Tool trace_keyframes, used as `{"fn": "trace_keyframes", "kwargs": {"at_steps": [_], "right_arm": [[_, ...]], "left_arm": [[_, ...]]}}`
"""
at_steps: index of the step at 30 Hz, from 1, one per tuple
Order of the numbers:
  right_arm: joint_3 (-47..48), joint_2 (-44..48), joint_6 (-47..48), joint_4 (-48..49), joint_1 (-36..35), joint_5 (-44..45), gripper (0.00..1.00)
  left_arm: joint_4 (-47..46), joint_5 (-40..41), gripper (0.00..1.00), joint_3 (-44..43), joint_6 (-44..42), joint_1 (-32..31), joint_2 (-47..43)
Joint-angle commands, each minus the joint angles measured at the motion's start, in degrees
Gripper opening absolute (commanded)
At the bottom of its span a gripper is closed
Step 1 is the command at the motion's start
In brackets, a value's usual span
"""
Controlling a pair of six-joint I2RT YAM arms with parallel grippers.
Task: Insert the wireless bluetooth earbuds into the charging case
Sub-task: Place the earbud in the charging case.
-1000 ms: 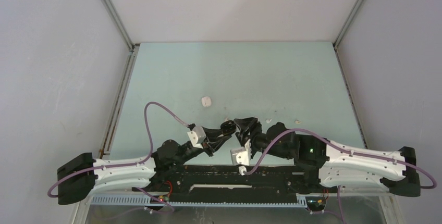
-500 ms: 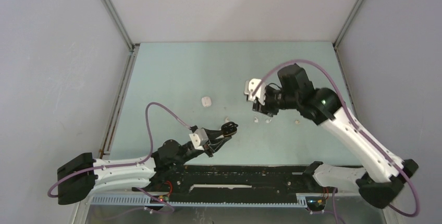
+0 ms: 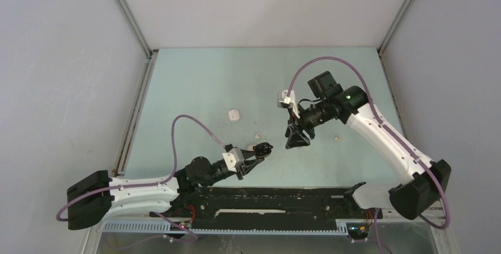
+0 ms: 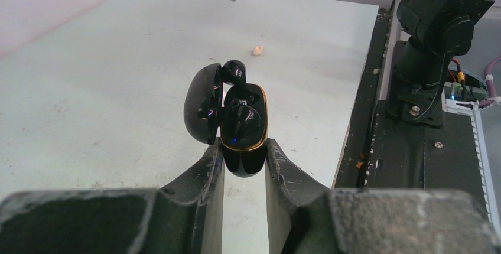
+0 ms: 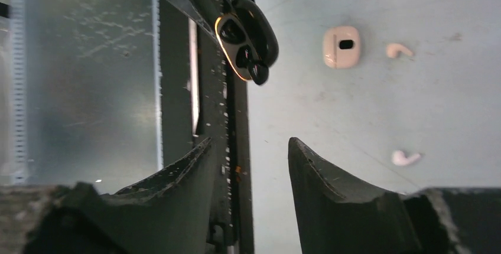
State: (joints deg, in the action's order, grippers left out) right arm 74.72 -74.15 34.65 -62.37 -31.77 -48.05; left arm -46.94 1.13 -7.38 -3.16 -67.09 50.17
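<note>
My left gripper [image 4: 243, 145] is shut on a black charging case [image 4: 243, 133] with a gold rim, held above the table with its lid [image 4: 199, 109] open. Dark shapes fill its wells, and a black rounded piece [image 4: 233, 71] sticks out at the far end. From above, the left gripper [image 3: 264, 149] sits low at mid-table. Just right of it hangs my right gripper [image 3: 295, 139], open and empty, pointing down. In the right wrist view the right gripper [image 5: 251, 142] looks at the case [image 5: 248, 38]. Whitish earbuds [image 5: 399, 49] [image 5: 405, 158] lie loose on the table [image 3: 257, 135] [image 3: 337, 138].
A small white rounded case [image 3: 234, 114] [image 5: 341, 46] lies on the pale green table [image 3: 195, 82], left of centre. A black mounting rail [image 3: 266, 198] runs along the near edge. Grey walls enclose the table on three sides.
The right arm has swung up from beside the rail, out over the table, then lowered its gripper close to the held case. The left gripper has barely moved, still gripping the case.
</note>
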Motion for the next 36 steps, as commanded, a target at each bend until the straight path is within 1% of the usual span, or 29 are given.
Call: {"fn": "trace_keyframes", "kwargs": {"at_steps": [1, 4, 8, 10, 17, 36], "right_arm": [[-0.3, -4.4, -1.6, -0.1, 1.6, -10.4, 0.54], [-0.2, -7.2, -5.3, 1.8, 2.4, -12.7, 0.59], [-0.2, -9.6, -7.2, 2.5, 2.6, -14.7, 0.59], [-0.2, -10.5, -9.8, 3.1, 2.5, -15.0, 0.6], [-0.2, -13.0, -11.9, 2.6, 2.6, -18.7, 0.56], [-2.4, -12.0, -13.7, 4.4, 0.7, -16.7, 0.49]], "left_arm": [[-1.8, -0.7, 0.0, -3.8, -1.7, -0.4, 1.0], [-1.8, -0.7, 0.0, -4.4, -1.3, -0.4, 1.6], [-1.8, 0.2, 0.0, -5.1, -0.4, -0.4, 2.4], [-1.8, 1.5, 0.0, -5.4, -0.1, -0.4, 2.6], [-1.8, 1.4, 0.0, -5.8, 0.3, -0.3, 3.5], [-2.2, 2.1, 0.0, -6.0, 0.7, -0.4, 4.0]]}}
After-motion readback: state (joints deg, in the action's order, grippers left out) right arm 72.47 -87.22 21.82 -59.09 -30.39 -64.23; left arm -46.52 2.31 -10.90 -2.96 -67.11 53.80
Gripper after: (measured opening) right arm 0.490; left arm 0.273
